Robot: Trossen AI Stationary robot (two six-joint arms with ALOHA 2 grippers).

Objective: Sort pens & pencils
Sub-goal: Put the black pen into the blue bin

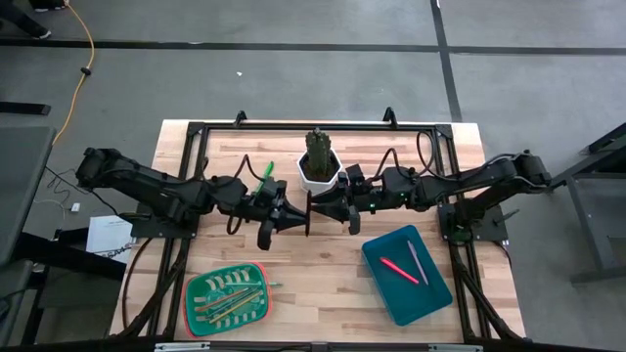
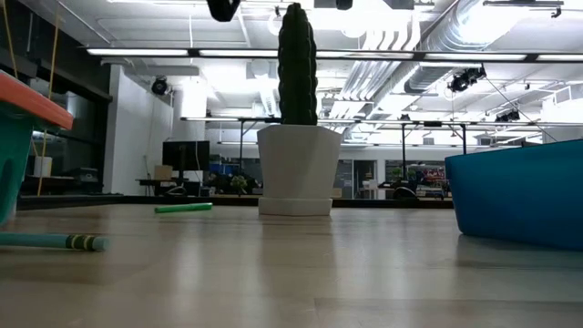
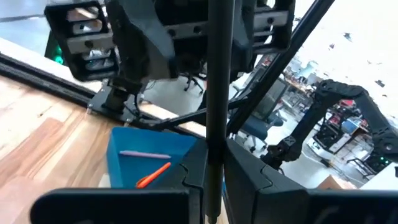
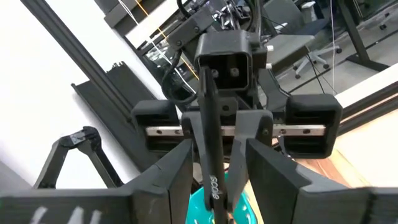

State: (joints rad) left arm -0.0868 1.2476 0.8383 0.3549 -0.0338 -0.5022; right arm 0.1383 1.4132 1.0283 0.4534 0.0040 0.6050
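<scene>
A dark slim pencil [image 1: 309, 225] hangs above the table's middle, with my left gripper [image 1: 299, 211] shut on it. My right gripper [image 1: 323, 209] faces it from the right, open. Its fingers [image 4: 174, 177] stand on either side of the pencil [image 4: 208, 146] without touching it. A blue bin [image 1: 430, 293] at the near right holds a pink-red pen [image 1: 399, 271] and a pale grey pen [image 1: 419, 262]. An orange-rimmed green tray [image 1: 196, 293] at the near left holds several pencils. A green pen [image 1: 265, 171] lies on the table beside the cactus pot. My left gripper pinches the dark pencil near its middle [image 3: 216, 134] between its two fingers. The fingers point level toward the table's right and lie across the pencil. The pencil is lifted clear of the table, held at a slant with one end higher than the other.
A white pot with a cactus [image 1: 319, 166] stands just beyond the two grippers. A teal stick with a yellow band [image 2: 55, 241] lies on the table by the green tray. Bare wood lies between tray and bin.
</scene>
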